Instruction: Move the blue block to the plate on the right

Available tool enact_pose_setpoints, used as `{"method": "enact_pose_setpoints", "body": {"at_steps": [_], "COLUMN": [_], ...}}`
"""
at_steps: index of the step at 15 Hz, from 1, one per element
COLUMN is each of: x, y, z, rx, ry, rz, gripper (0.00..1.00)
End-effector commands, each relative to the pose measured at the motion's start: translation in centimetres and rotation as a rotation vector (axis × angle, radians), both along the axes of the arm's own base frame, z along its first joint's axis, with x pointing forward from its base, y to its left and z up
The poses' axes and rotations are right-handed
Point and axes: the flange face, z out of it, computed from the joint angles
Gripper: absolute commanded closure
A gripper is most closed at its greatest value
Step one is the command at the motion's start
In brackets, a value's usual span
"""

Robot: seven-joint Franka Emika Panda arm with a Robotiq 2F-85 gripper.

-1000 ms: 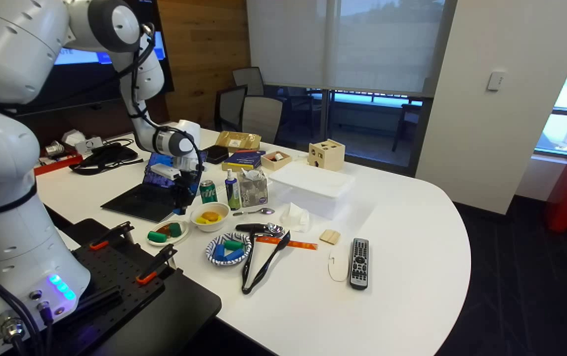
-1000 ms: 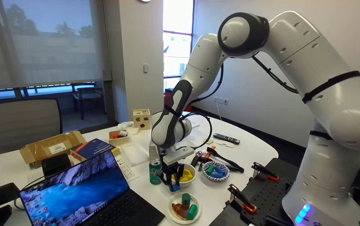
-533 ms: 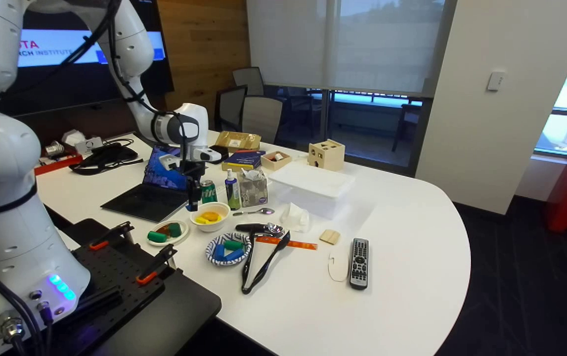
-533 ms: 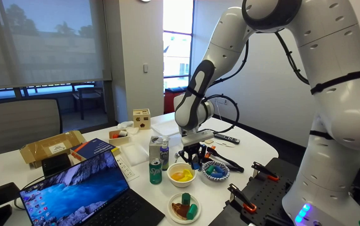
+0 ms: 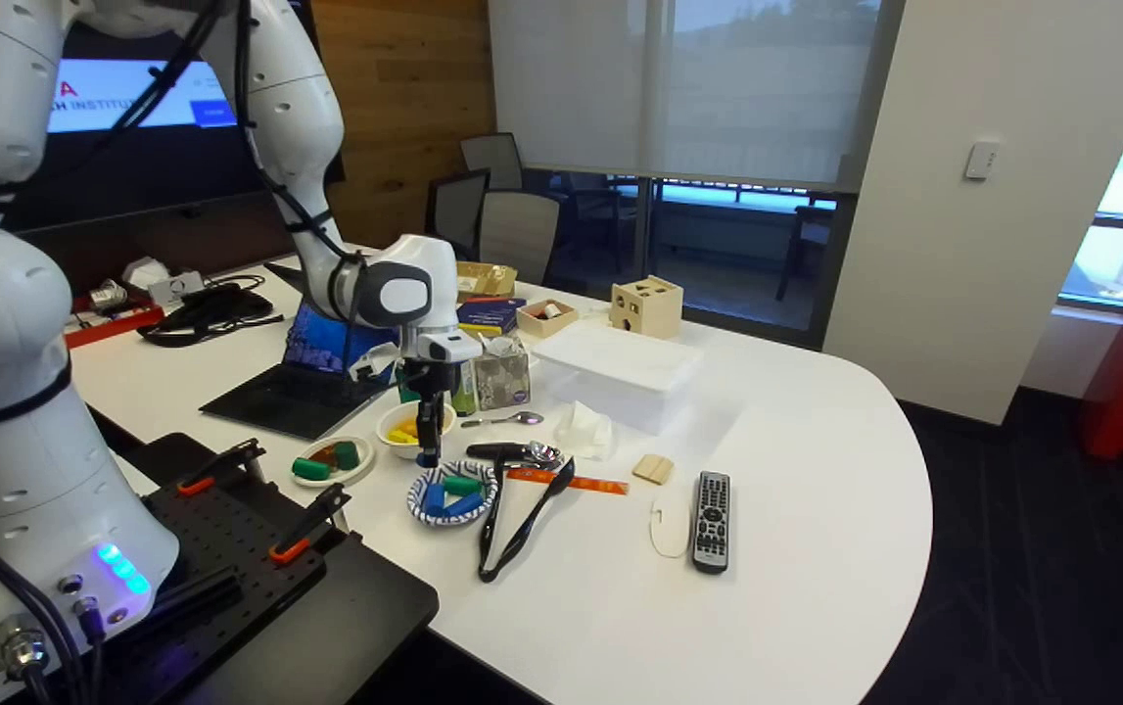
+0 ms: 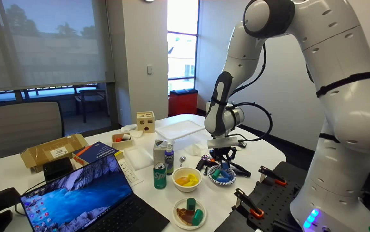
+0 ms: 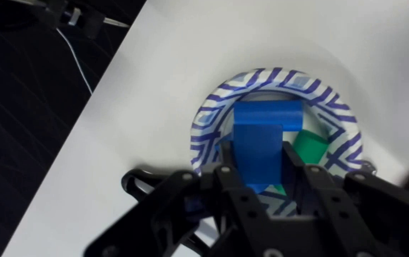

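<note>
My gripper [image 7: 256, 145] is shut on a blue block [image 7: 257, 157] and holds it above the patterned blue-and-white plate [image 7: 347, 117]. The gripper also shows in both exterior views [image 5: 430, 446] [image 6: 224, 160]. The held block shows low between the fingers in an exterior view [image 6: 225, 166]. The patterned plate [image 5: 415, 502] holds other blue blocks [image 5: 464, 505] and a green block [image 5: 463, 485]. In the wrist view the held block and fingers hide part of the plate's contents. A white plate [image 6: 175, 222] holds green blocks [image 6: 197, 217] and a brown piece.
A white bowl [image 6: 175, 185] with yellow pieces stands beside the patterned plate. Black tongs [image 5: 522, 534] lie close on its other side. A green can [image 6: 160, 176], a spray bottle [image 6: 169, 158], a spoon [image 5: 522, 418] and a laptop [image 6: 88, 193] are also on the table.
My gripper has carried the blue block from beside the white bowl, past it, to above the patterned plate, and has come lower in the last half second. The block stayed in the grip.
</note>
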Motion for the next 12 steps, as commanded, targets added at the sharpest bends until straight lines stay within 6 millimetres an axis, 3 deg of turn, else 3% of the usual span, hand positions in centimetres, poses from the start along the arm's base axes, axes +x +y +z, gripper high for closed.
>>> {"method": "enact_pose_setpoints", "body": {"at_steps": [1, 6, 10, 11, 12], "x": [-1.2, -1.7, -1.5, -1.8, -2.3], "y": [-2.8, -4.2, -4.1, -4.0, -4.0], "z": [-2.6, -5.5, -5.8, -5.7, -5.5], "rx": [-0.03, -0.012, -0.013, -0.005, -0.011], "ry": [-0.03, -0.062, -0.087, -0.091, -0.098], "rz": [-0.186, -0.311, -0.362, -0.369, -0.386], "gripper": [0.92, 0.92, 0.92, 0.42, 0.41]}}
